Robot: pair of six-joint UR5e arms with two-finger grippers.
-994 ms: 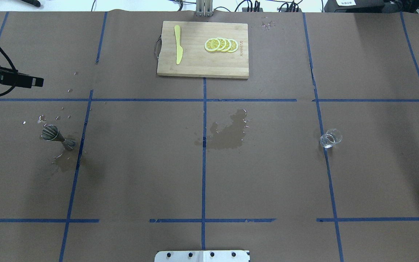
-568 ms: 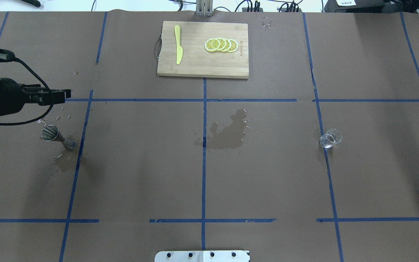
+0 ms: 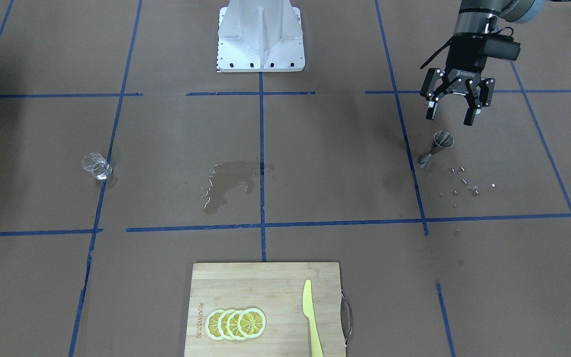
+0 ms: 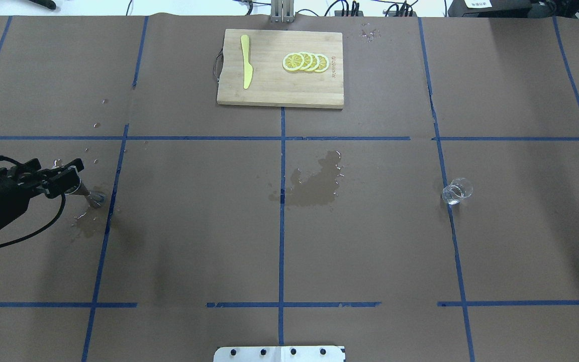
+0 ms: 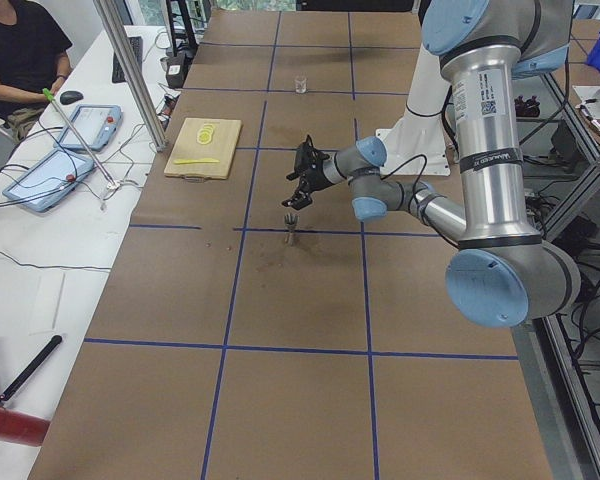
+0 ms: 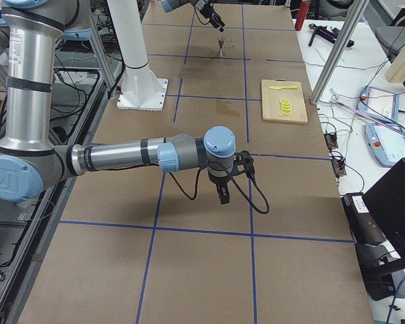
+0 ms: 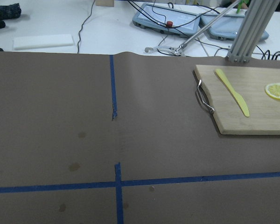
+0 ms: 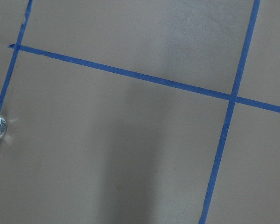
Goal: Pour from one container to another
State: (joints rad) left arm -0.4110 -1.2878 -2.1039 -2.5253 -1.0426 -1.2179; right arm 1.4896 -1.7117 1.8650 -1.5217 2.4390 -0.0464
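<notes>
Just above the standing jigger [image 3: 441, 141], the left fingers [image 3: 430, 111] hang spread apart.

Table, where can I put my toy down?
Bare paper lies between the wet stain and the glass cup, and between the stain and the robot's base. The jigger stands under the left gripper, beside droplets.

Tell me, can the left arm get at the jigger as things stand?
Probably yes. The left end effector hangs open just above the upright jigger, and nothing stands between them.
</notes>
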